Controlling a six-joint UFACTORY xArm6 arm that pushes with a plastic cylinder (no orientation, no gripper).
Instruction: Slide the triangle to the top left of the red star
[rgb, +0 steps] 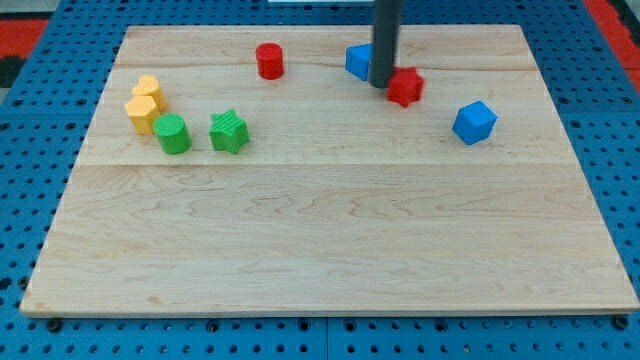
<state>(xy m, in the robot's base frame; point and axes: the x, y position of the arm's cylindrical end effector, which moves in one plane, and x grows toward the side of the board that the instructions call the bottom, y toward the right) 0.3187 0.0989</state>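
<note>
The red star lies near the view's top, right of centre. The blue triangle sits just to its upper left, partly hidden behind my dark rod. My tip rests on the board between the two, touching or almost touching both the triangle's right side and the star's left side.
A blue cube lies right of the star. A red cylinder stands left of the triangle. A green star, a green cylinder and two yellow blocks sit at the left. The wooden board lies on blue pegboard.
</note>
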